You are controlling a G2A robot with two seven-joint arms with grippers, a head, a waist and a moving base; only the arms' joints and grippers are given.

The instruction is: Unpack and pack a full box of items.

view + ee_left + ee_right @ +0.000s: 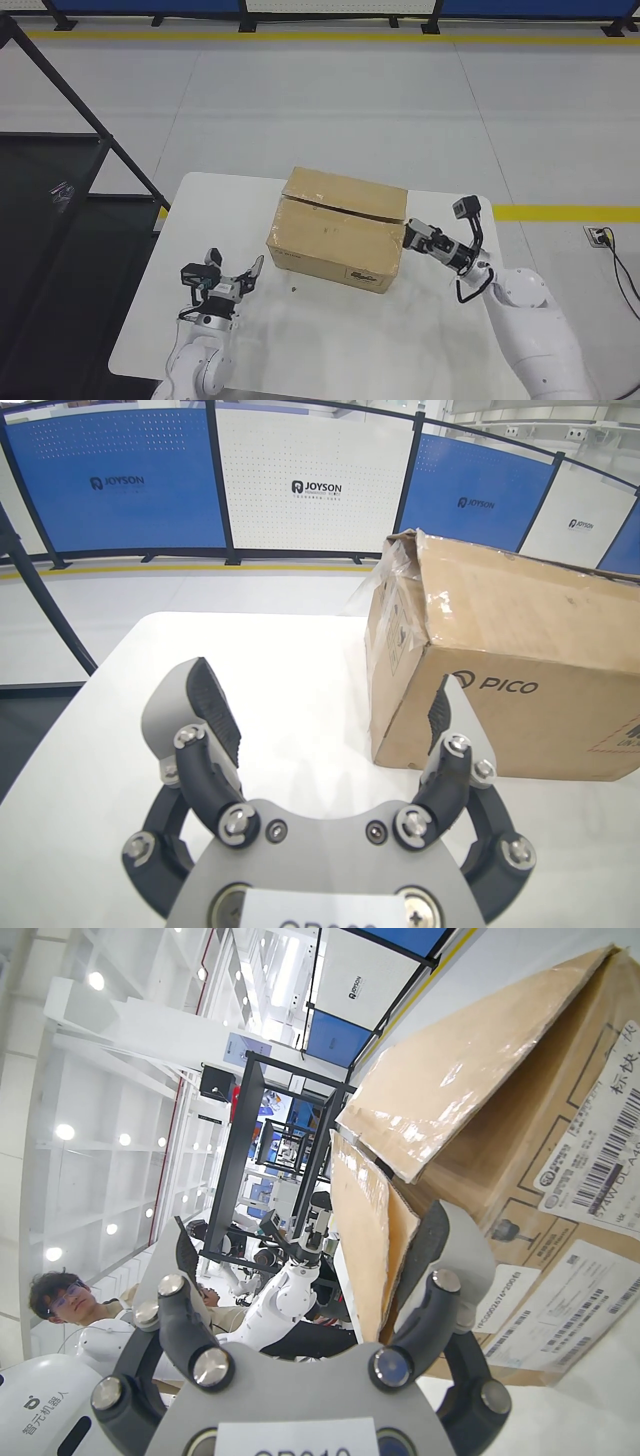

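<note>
Cardboard box (338, 232) mid-table (330, 335), flaps (345, 193) not yet opened.

The flaps lie down, gaping slightly along the seam. My right gripper (310, 1228) is spread wide at the box's right end, one finger just beside a flap's edge, pinching nothing. My left gripper (325, 700) is also spread and empty, near the box's front left corner but apart from it. I judge this is the opening step: next I must catch a flap edge and lift it. The table is smooth and white. Around it are pale floor (300, 100), a yellow line (560, 212), blue and white panels (320, 490) and a black frame (55, 609).
</note>
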